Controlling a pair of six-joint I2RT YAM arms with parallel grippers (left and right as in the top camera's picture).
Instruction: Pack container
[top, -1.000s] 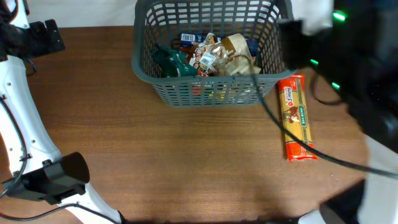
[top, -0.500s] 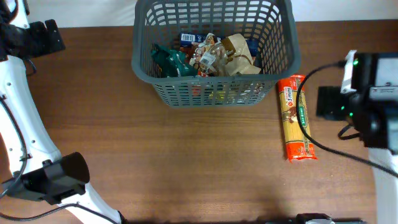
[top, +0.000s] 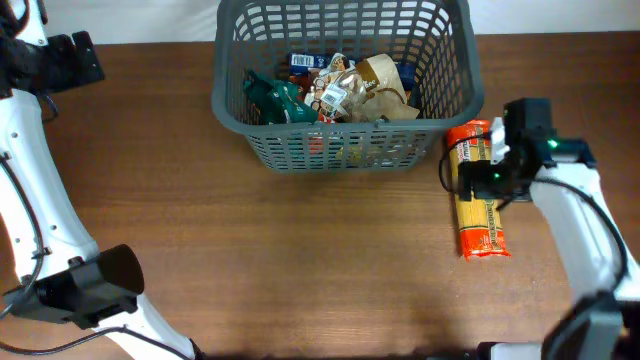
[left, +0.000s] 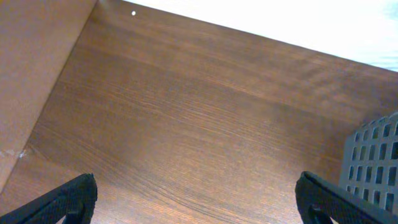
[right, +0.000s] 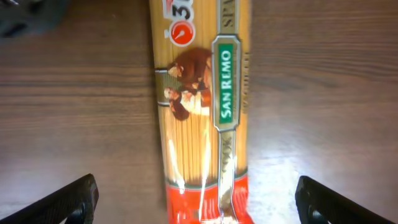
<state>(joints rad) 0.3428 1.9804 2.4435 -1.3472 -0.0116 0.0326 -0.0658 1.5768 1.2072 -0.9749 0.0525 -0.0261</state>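
Overhead: one container (top: 340, 150), one spaghetti packet (top: 482, 228)

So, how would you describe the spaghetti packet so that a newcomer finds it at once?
Start at the big dark grey basket at the far side of the wooden table. Just outside its near right corner a long, narrow spaghetti packet lies flat on the wood. It is the only grocery outside the basket: yellow, with orange-red ends and a green San Remo label.
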